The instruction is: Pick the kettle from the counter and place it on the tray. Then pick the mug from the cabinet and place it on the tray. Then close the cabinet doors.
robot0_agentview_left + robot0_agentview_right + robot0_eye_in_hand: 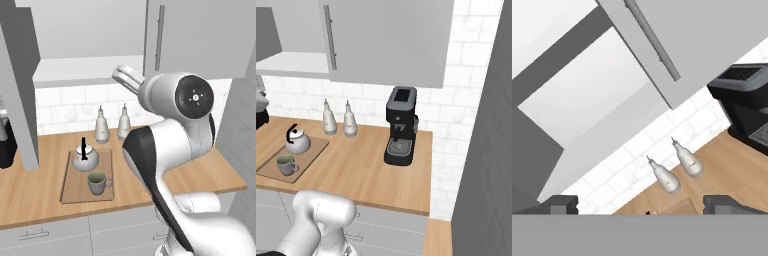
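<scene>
Remaining: swinging tall flat grey cabinet doors [160,40] shut; stiff, light, best pushed near slim bar handles. Gripper [641,205] spread wide, empty. Silver kettle [85,158] and grey-green mug [98,183] already on light-wood tray [70,187].

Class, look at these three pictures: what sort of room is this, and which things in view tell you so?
Most likely a kitchen, rendered rather than real. A wooden counter runs below an open wall cabinet, a tray there carries a kettle and a mug, and a black coffee machine stands against white tiles.
</scene>
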